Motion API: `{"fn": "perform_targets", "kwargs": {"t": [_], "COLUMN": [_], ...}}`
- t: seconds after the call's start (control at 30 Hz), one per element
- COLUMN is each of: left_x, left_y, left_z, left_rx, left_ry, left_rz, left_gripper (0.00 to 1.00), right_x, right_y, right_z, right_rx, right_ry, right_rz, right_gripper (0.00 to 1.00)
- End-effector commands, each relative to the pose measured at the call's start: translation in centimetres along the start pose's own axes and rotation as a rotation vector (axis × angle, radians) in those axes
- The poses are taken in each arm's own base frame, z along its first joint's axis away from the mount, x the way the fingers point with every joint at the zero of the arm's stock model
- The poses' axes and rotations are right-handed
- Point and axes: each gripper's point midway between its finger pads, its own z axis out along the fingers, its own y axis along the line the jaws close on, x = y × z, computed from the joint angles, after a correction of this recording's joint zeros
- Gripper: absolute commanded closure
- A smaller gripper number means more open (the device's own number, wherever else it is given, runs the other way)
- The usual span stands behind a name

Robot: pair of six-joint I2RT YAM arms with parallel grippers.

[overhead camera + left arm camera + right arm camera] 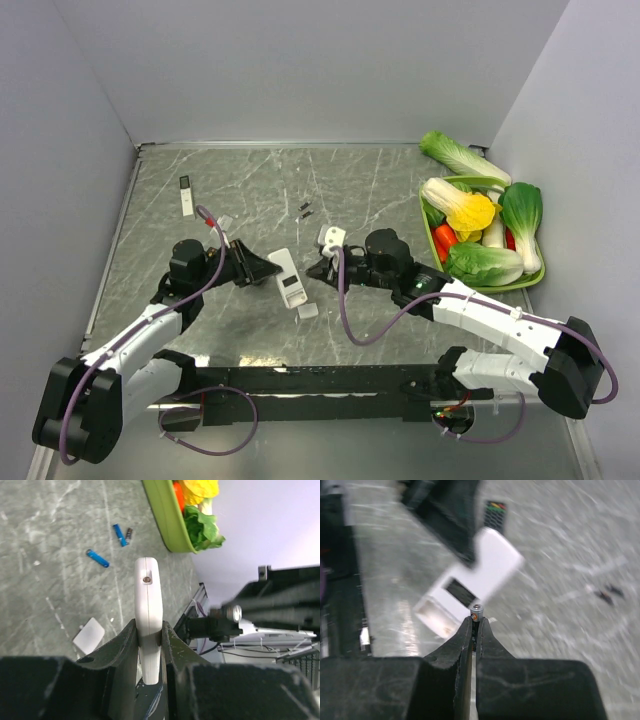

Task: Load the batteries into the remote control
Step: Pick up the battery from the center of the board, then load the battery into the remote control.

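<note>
R fingers (464, 642) clamped on tiny battery (476, 611) — likely light, slick, rigid; best held mid-body. L fingers (122, 647) clenched on remote (148, 592) sides — hollow plastic, prob light.

We stretch both arms forward and inward, wrists low, grippers pointing toward each other and near together. Our left gripper (268, 270) clamps the remote (148, 595) edgewise, and our right gripper (322, 268) pinches a battery (476, 612) at its fingertips.
</note>
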Motion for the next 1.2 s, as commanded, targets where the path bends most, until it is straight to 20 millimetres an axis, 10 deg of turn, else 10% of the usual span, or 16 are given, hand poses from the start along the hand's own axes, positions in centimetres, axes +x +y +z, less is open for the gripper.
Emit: {"fn": "perform_targets", "kwargs": {"t": [0.0,0.33,0.8,1.17], "left_x": [-1.2,-0.9,-1.1,-1.1], "left_y": [-4.2,-6.2,-8.6,-8.4], "left_z": [-0.3,-1.0,-1.9,-1.7], "left_rx": [0.129,0.217,0.28,0.261], "left_ry": [-0.004,-0.004,0.01,0.026], "left_rz": [0.078,0.1,0.13,0.129], "left_gripper": [0.99,0.99,0.99,0.99], "right_x": [-3.0,-1.9,0.8,-0.8], "right_y": [4.2,7.6,7.4,7.9], "right_z": [0.4,0.6,1.1,0.8], "right_rx": [-0.206,-0.359,-0.357,-0.39], "right_ry": [-0.136,-0.136,-0.073,-0.138], "right_rz": [-0.134,-0.203,-0.249,-0.289], "right_gripper": [1.0,1.0,1.0,1.0]}}
